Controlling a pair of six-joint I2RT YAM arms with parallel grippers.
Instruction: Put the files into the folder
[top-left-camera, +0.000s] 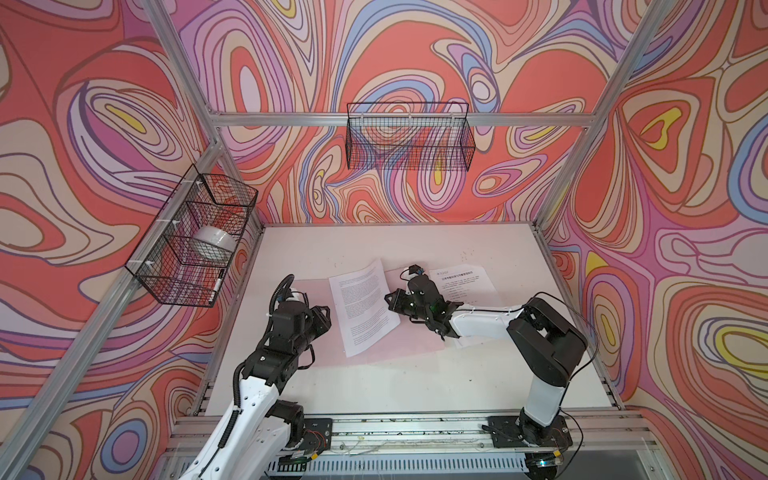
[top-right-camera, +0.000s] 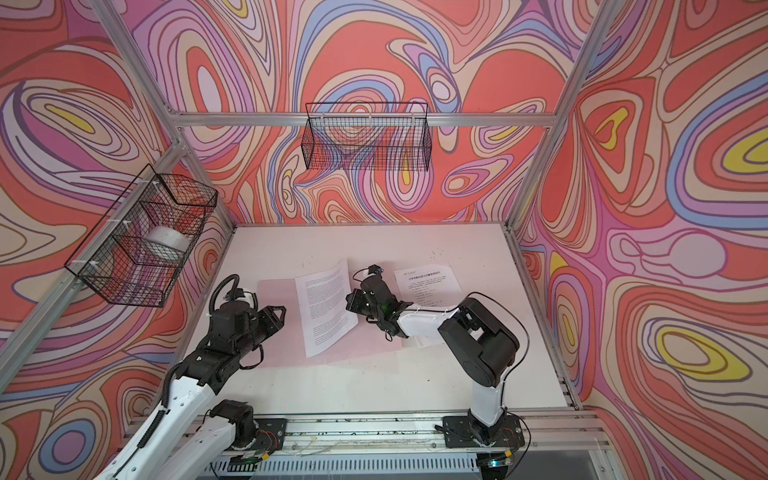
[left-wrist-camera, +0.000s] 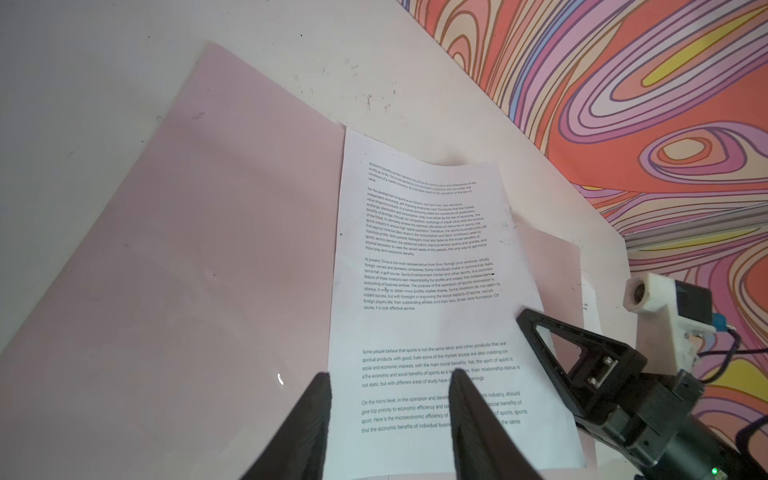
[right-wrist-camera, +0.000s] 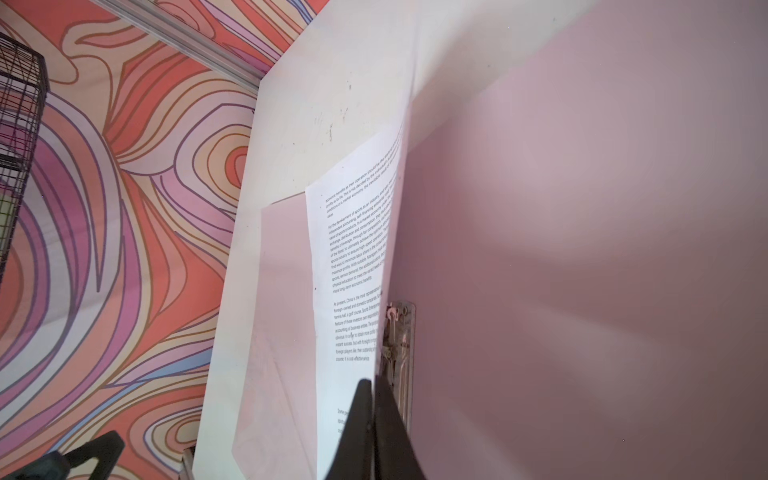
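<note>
My left gripper (top-left-camera: 325, 319) hangs nearest, jaws apart, over the near end of a printed sheet (top-left-camera: 361, 307) and the pink folder (left-wrist-camera: 208, 249), which lies open and flat on the white table (top-left-camera: 415, 386). The sheet, filled with dense paragraphs, lies askew across the folder's middle, its right edge curling up off the surface. My right gripper (right-wrist-camera: 369, 386) reaches in from the right, jaws pressed together at that raised edge, just beside the metal clip (right-wrist-camera: 402, 345) on the folder's spine. Whether paper is pinched between them I cannot tell. Farther off to the right, beyond my right arm, a second sheet (top-left-camera: 463, 276) with a heading and a list lies flat, its near part hidden by the arm. A wire basket (top-left-camera: 166, 226) on the left wall holds a white round object (top-left-camera: 214, 241); another basket (top-left-camera: 409, 141) hangs on the far wall.
</note>
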